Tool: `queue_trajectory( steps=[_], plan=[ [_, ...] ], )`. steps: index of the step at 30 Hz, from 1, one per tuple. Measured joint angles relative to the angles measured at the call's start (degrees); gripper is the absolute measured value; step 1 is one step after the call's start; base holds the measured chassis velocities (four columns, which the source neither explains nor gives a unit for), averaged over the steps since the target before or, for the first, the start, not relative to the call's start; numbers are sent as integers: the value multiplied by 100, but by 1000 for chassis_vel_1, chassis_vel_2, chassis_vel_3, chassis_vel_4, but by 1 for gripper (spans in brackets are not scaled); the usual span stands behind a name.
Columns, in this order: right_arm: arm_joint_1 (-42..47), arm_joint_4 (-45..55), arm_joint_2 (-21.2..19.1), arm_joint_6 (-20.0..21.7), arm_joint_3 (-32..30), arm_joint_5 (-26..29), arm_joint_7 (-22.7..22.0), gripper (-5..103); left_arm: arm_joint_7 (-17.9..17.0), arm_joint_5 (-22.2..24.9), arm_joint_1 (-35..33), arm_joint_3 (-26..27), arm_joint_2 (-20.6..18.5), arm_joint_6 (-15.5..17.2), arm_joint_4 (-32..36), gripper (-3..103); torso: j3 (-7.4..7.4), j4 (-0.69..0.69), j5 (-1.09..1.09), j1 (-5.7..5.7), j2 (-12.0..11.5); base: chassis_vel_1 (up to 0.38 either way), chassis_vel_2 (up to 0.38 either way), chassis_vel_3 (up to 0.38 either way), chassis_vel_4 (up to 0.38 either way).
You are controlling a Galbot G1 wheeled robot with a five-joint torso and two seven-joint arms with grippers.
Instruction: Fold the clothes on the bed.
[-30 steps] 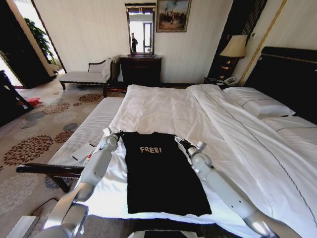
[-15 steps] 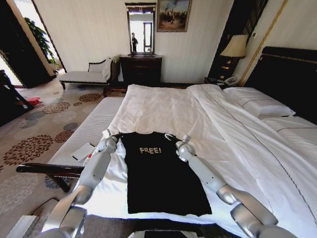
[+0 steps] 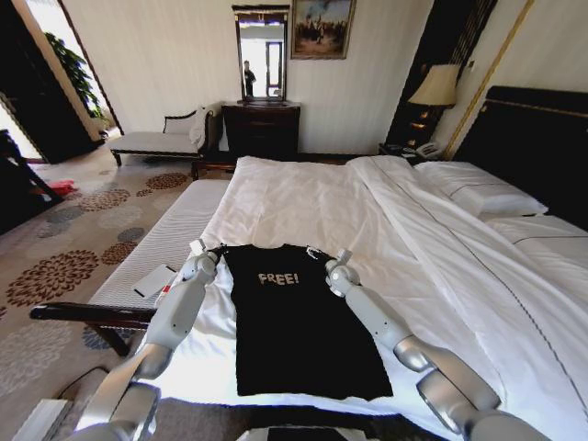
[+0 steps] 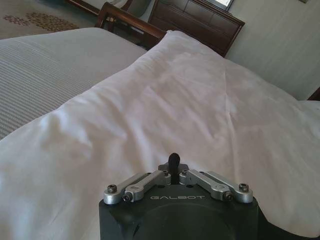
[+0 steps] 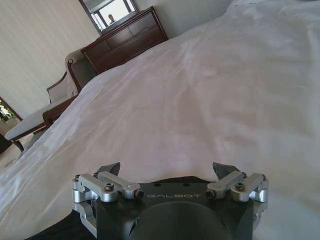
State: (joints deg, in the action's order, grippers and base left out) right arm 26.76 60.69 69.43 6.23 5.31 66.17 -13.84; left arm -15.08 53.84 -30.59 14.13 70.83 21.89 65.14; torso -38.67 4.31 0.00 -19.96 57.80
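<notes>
The left gripper [image 4: 172,162] has its fingers pinched together at one shoulder of the black T-shirt [image 3: 294,317]; whether cloth is caught between them cannot be told. The right gripper [image 5: 170,172] sits at the other shoulder, fingers spread wide. The shirt lies flat, "FREE!" upward, on the bed [image 3: 303,197] beneath both.
</notes>
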Motion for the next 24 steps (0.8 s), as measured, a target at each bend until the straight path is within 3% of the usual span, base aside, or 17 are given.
queue_trajectory(
  steps=[10,14,17,19,21,24],
  plan=[
    [-110,-681,172,111,-1,-171,16,103,1,5,22,-18,6,-1,8,2,0,-1,1,0,0,0,0,0,0],
    [-129,-780,203,140,-35,-134,34,100,0,5,19,-19,5,-1,11,2,0,-1,0,0,0,0,0,0,0],
    [-133,-792,189,177,-72,46,59,85,-5,3,19,-18,8,-1,14,2,0,0,0,1,0,0,0,0,0],
    [-133,-782,181,184,-84,93,67,85,-7,0,21,-18,10,-1,14,2,0,0,0,0,0,0,0,0,0],
    [-115,-723,159,188,-103,185,98,74,-8,-2,26,-18,19,-2,14,2,0,0,0,0,0,0,0,0,0],
    [-85,-665,139,189,-116,259,140,74,-8,-8,29,-18,27,-1,15,2,0,-1,0,0,0,0,0,0,0]
  ],
)
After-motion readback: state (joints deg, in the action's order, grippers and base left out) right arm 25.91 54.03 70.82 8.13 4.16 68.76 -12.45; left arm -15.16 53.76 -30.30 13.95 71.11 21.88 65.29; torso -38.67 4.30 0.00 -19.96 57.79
